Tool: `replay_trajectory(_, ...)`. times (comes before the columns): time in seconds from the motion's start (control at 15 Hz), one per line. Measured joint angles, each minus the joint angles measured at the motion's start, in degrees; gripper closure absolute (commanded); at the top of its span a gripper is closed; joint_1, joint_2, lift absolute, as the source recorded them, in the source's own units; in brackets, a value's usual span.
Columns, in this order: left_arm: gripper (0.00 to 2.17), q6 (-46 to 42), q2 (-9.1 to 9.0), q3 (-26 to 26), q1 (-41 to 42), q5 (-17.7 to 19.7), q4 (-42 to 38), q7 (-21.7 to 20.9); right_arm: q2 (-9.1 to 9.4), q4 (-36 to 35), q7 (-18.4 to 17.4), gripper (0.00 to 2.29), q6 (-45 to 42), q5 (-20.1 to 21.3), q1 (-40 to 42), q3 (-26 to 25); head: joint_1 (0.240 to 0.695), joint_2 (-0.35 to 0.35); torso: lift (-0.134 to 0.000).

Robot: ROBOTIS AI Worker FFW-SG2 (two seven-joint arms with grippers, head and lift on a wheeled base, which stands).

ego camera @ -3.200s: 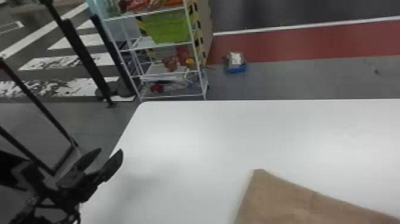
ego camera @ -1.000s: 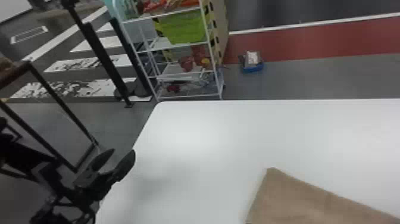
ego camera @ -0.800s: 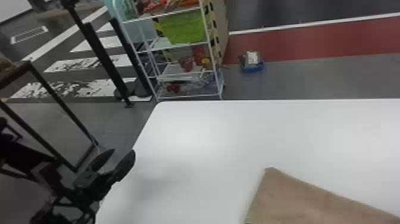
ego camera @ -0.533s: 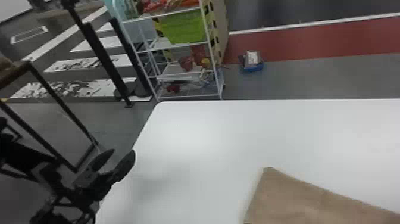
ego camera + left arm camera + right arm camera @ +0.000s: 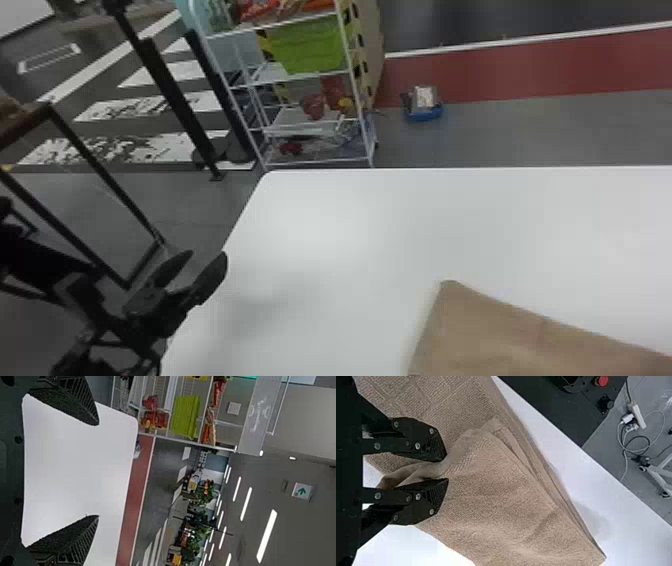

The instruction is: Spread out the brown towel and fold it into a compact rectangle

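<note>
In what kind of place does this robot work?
Probably an indoor showroom or robot test hall: a white wire shelf with goods, striped crossing markings on the floor, and a green exit sign.

See white rack (image 5: 320, 161) holding lime-green bin (image 5: 315, 47); blue tray (image 5: 425, 115) right of rack on floor (image 5: 500, 135). Note power strip (image 5: 638, 415) on floor, green arrow sign (image 5: 302, 490) near ceiling lights (image 5: 266, 536).

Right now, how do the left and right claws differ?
The left claw is open and empty, while the right claw is closed on the brown towel. The left claw is near the left edge of the table; the right claw is at the towel. Both have two black fingers.
</note>
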Motion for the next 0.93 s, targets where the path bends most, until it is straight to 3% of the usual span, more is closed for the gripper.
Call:
replay_trajectory(0.33,0.04,-0.17,0.00,0.09,-0.01,0.00,0.25,0.00,-0.20,-0.75,4.03,1.15,0.45,-1.53,-0.79,0.11,0.695,0.350,-0.124)
replay_trajectory(0.6,0.04,-0.17,0.00,-0.22,-0.23,-0.04,0.18,0.07,-0.30,-4.40,4.06,1.15,0.53,-6.19,0.44,-3.97,0.695,0.350,-0.124)
replay_trajectory(0.93,0.04,-0.02,0.00,-0.32,-0.35,-0.09,0.05,0.07,-0.63,-8.54,4.06,1.15,1.64,-9.19,3.00,-8.87,0.695,0.350,-0.124)
